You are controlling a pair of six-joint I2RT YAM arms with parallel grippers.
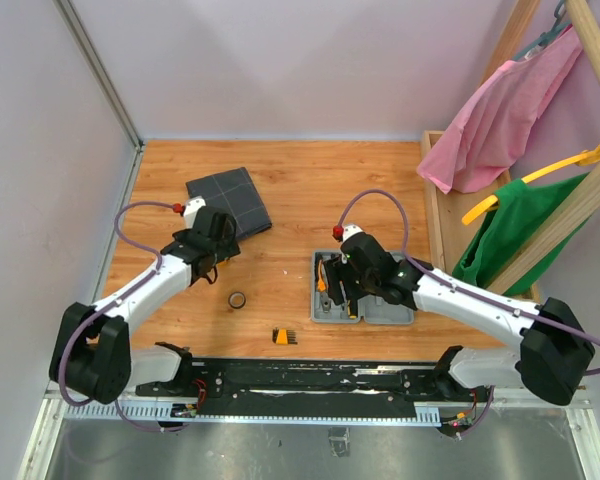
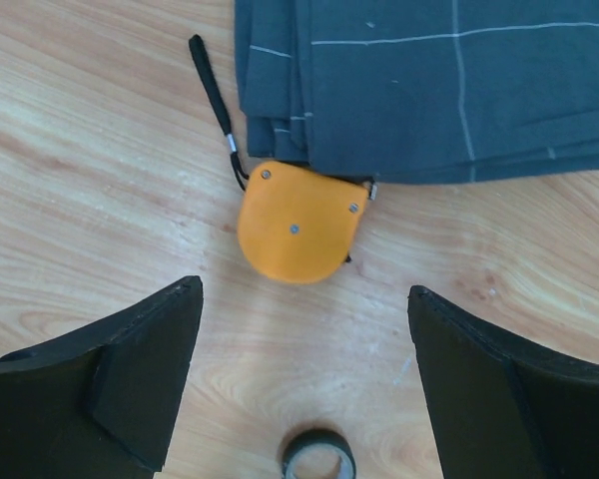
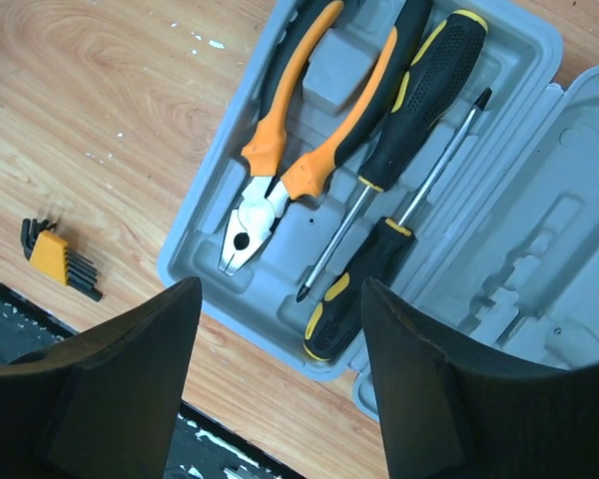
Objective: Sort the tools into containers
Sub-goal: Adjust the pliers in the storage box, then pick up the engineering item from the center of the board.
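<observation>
Jaws on both arms stand spread with nothing between them. The left gripper [image 2: 304, 299] hangs over bare wood, its two dark fingers [image 2: 150, 379] well apart. Just ahead of them lies the round orange piece [image 2: 299, 225], flat on the table [image 1: 300, 180] and right against the near edge of the dark grey pouch [image 2: 429, 90]. A black strap [image 2: 212, 95] runs from the orange piece along the pouch's side. The pouch lies flat, its pale grid lines showing. The black tape ring [image 2: 319, 459] rests on the wood on the near side of the left gripper, apart from everything else.

The right gripper [image 3: 282, 299] hovers over the near end of the light-grey case [image 3: 210, 254], its fingers [image 3: 130, 389] also parted and gripping nothing. The case lies with its lid swung out flat beside it. In the moulded tray the pliers [image 3: 299, 130] lie with their nose toward the gripper. Just beside them are the two screwdrivers. One screwdriver [image 3: 429, 90] has its handle at the far end. The other screwdriver [image 3: 349, 289] lies the opposite way, its handle at the near end. The orange bit holder [image 3: 55, 254] sits on the wood outside the case, near the table's front edge, between the two arms.
</observation>
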